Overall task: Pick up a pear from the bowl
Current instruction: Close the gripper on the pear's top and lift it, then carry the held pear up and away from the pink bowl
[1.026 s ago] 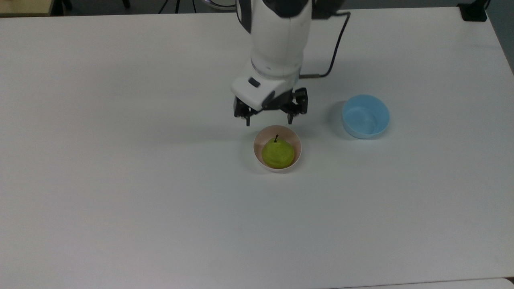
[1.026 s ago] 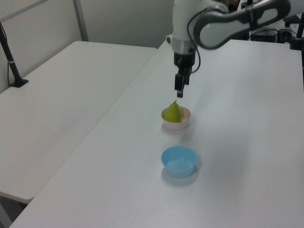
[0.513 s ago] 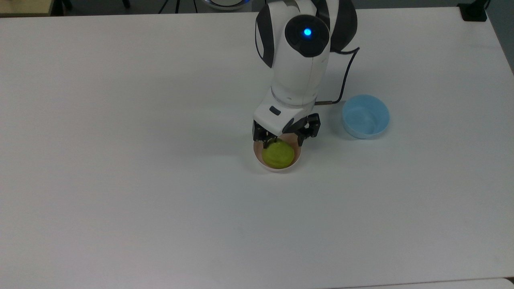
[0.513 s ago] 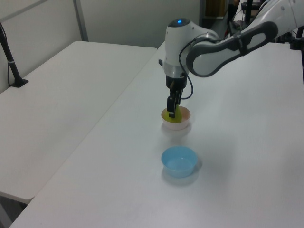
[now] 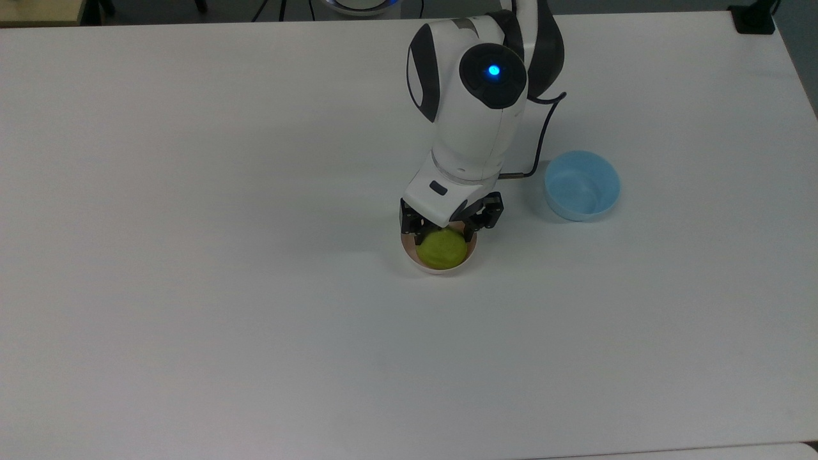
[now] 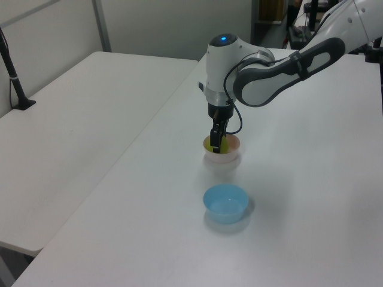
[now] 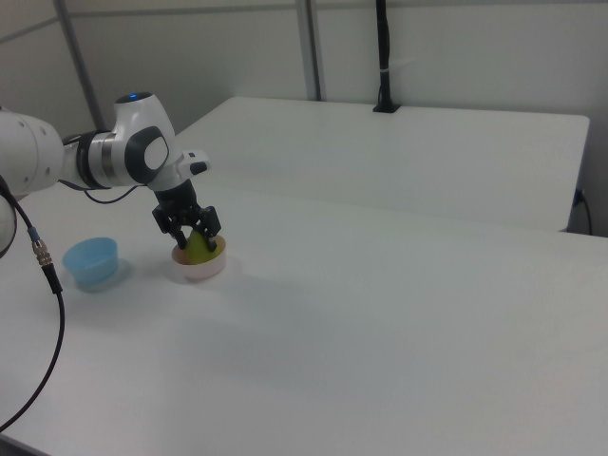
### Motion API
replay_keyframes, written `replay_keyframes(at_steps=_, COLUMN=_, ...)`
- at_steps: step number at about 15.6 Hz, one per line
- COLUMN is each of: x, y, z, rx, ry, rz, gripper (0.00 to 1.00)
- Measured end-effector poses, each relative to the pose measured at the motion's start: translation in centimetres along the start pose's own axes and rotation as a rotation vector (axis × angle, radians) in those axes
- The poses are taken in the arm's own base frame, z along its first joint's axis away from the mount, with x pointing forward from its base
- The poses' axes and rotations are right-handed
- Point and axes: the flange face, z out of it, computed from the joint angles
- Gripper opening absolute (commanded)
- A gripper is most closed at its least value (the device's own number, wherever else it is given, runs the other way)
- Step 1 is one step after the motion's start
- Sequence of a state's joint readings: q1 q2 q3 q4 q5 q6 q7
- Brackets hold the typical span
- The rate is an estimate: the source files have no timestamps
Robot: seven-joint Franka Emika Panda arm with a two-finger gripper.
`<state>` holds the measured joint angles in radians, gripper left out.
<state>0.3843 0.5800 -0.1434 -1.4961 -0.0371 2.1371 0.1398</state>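
Observation:
A yellow-green pear (image 5: 441,250) sits in the pale pink bowl (image 5: 441,270) near the table's middle. My gripper (image 5: 443,234) has come down over the bowl and is open, its black fingers standing on either side of the pear's upper part. In the right view the gripper (image 7: 194,234) straddles the pear (image 7: 197,249), whose lower part rests inside the bowl (image 7: 199,269). In the left view the gripper (image 6: 216,142) hides most of the pear (image 6: 208,143) in the bowl (image 6: 224,156). The pear's stem is hidden by the hand.
A light blue bowl (image 5: 582,185) stands on the white table (image 5: 223,287) to the top view's right of the pink one, close to the arm's black cable (image 5: 543,137). It shows too as the blue bowl (image 6: 226,203) and blue bowl (image 7: 91,262).
The arm moved from behind the bowl to over it and came down, bringing the open fingers from above the table to either side of the pear. The pear and both bowls stayed put.

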Motion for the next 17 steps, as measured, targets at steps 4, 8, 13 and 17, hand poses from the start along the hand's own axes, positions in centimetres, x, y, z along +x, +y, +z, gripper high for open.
replay_keyframes(at_steps=4, x=0.0, y=-0.1, z=0.0, rx=-0.005, ry=0.002, rz=-0.004, gripper=0.5)
replay_keyframes(at_steps=8, x=0.1, y=0.0, z=-0.1, rx=-0.005, ry=0.004, rz=-0.002, gripper=0.39)
replay_keyframes(at_steps=13, x=0.6, y=0.3, z=-1.6, rx=-0.003, ry=0.03, rz=0.008, gripper=0.37)
replay_keyframes(at_steps=17, x=0.7, y=1.9, z=-6.7, rx=0.005, ry=0.082, rz=0.051, gripper=0.38)
